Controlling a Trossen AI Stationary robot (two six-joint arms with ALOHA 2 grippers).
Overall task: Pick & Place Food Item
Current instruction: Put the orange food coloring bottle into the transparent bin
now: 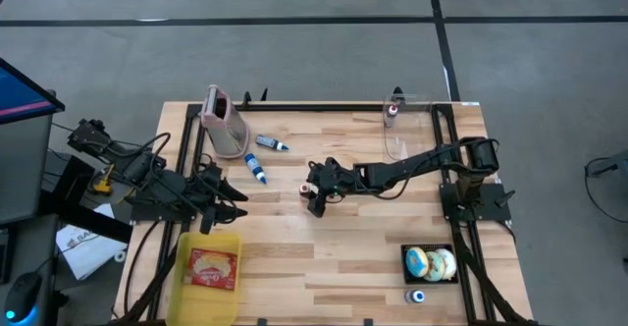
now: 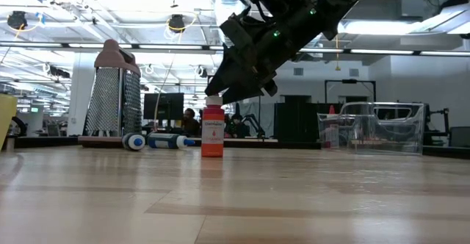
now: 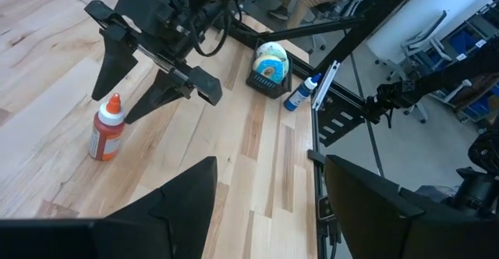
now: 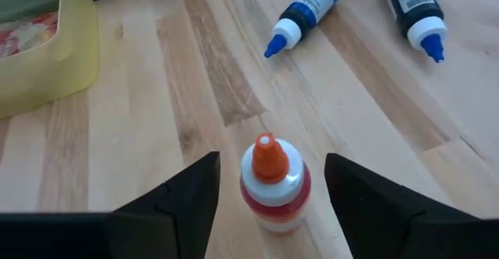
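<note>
Both jaws stand spread, as I see it. On my table point(image 1: 343, 247), the right gripper point(image 4: 269, 185) hangs over mid-table, fingers either side of the red bottle point(image 4: 273, 182) without touching it; the bottle stands upright. My left gripper point(image 1: 234, 202) waits near the yellow tray point(image 1: 183, 257). A grater point(image 1: 224, 122) and two blue bottles point(image 1: 256, 169) lie beyond.

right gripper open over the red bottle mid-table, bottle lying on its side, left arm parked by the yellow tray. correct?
Not quite: the red bottle stands upright, cap up, as the low view shows. The rest holds: the right gripper is open with its fingers either side of the bottle, mid-table, and the left gripper waits by the yellow tray.
</note>
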